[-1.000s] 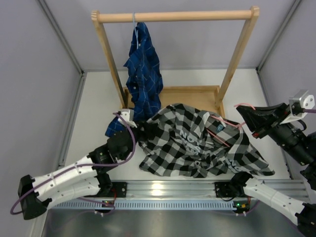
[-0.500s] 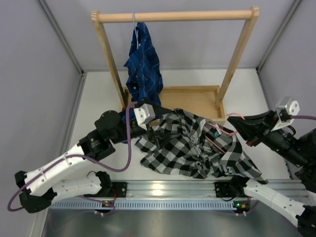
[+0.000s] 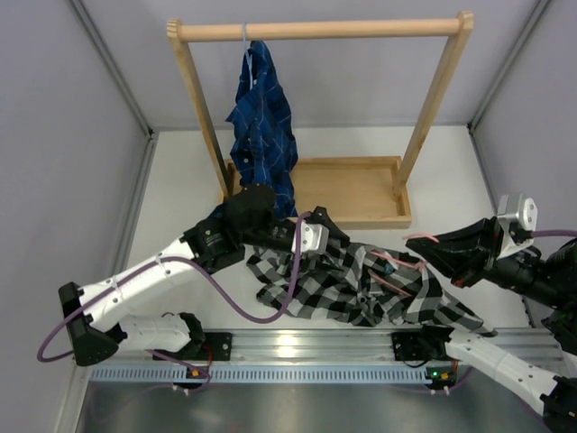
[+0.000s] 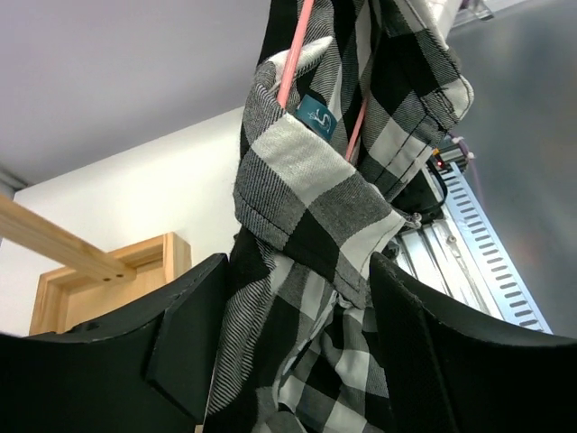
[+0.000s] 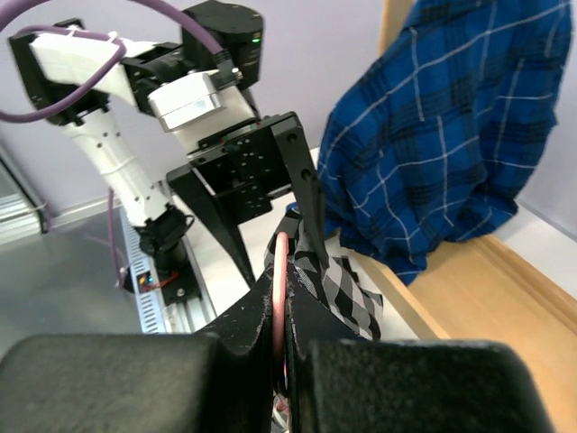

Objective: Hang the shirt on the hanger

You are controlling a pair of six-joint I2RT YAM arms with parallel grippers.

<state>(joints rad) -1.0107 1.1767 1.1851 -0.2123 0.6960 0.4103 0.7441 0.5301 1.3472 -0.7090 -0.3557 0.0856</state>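
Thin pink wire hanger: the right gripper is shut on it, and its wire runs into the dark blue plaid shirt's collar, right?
No. The right gripper is shut on the thin pink wire hanger, but its wire runs into the collar of the black-and-white checked shirt, not the dark blue plaid shirt; the left wrist view shows it.

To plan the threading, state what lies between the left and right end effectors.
The bunched checked shirt, with the pink hanger inside it; the top external view shows it, the left wrist view too.
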